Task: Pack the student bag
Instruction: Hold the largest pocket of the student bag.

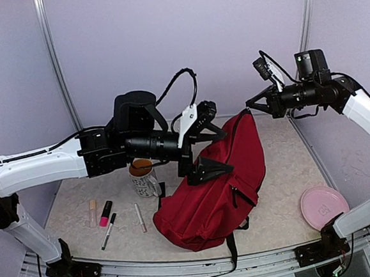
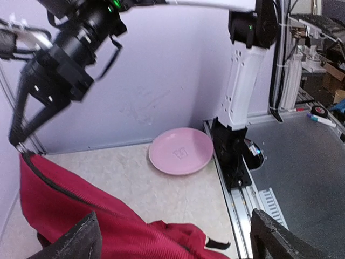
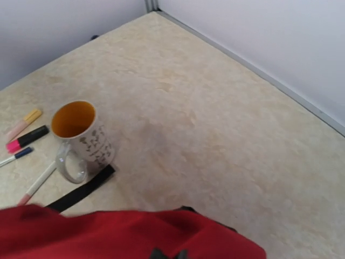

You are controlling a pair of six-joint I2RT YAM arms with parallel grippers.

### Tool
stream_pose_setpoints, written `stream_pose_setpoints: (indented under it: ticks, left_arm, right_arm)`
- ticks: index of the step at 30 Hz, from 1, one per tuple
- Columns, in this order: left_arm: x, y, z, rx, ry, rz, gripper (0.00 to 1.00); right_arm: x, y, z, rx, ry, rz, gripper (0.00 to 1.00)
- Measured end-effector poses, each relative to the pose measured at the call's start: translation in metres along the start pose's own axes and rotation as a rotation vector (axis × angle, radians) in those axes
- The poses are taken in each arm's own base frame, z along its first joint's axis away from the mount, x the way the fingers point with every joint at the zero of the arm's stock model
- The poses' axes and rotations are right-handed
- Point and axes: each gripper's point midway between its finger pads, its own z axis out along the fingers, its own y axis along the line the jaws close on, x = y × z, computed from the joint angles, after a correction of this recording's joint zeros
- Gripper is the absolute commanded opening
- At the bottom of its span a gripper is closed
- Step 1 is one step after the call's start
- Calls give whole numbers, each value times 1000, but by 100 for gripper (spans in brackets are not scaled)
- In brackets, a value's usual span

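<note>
The student bag [image 1: 209, 197], dark red with black zips and straps, stands tilted in the middle of the table. Its top corner is lifted by my right gripper [image 1: 249, 106], which is shut on the fabric. In the right wrict view only the fingertips of that right gripper [image 3: 168, 253] show, pressed together on the bag's red cloth [image 3: 124, 234]. My left gripper [image 1: 223, 151] hangs over the bag's upper left side with its jaws wide apart. In the left wrist view the left gripper [image 2: 175, 226] holds nothing, and the bag [image 2: 75, 213] lies under it.
A patterned mug [image 1: 142, 178] with an orange inside stands left of the bag. Several pens and markers [image 1: 105, 213] lie near the front left. A pink plate [image 1: 324, 206] sits at the front right, beside the table's metal rail [image 2: 240, 216]. Walls close the back and sides.
</note>
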Motion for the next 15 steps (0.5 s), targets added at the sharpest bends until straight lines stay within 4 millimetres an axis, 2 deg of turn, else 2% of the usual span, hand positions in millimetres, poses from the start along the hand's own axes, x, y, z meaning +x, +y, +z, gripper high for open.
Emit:
stream_pose_setpoints:
  ticks: [3, 6, 9, 11, 13, 15]
  left_arm:
    - [-39, 11, -7, -47, -59, 4, 96]
    - [-50, 24, -10, -111, -66, -3, 96]
    - [-55, 48, 0, -197, -33, -12, 94]
    - [-51, 69, 13, -255, 3, -20, 93]
    - [-38, 89, 24, -301, 52, -37, 88]
    - [-19, 109, 31, -339, 106, -60, 72]
  right_arm:
    - [4, 7, 3, -23, -8, -20, 0]
    - [5, 11, 2, -38, -18, -34, 0]
    - [0, 16, -2, -49, -41, -51, 0]
    - [-3, 18, -5, -55, -55, -61, 0]
    - [-5, 21, -7, -63, -63, -69, 0]
    - [-4, 23, -8, -67, -65, -72, 0]
